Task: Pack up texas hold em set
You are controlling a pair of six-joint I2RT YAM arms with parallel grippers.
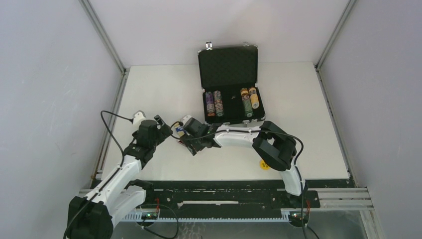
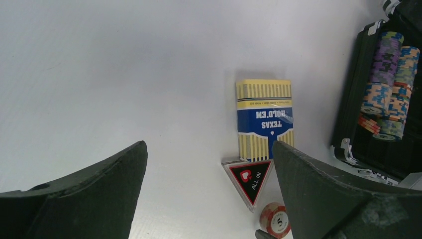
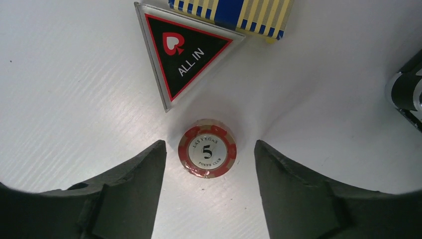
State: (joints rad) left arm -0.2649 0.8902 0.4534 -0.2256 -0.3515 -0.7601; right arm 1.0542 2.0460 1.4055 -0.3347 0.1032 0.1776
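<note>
Right gripper (jaws wide) straddles, without contact, the red-and-white round "5" chip beside the clear-edged triangular "ALL IN" token. Left gripper, open wider, faces the yellow-blue card deck — the open black foam-lined briefcase stands beyond.

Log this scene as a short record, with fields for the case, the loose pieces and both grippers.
case: black briefcase open, lid upright, chip rows inside
loose on table: card deck, ALL IN triangle, red 5 chip, yellow token
left gripper: open, holding nothing
right gripper: open, straddling the red 5 chip, not touching
</note>
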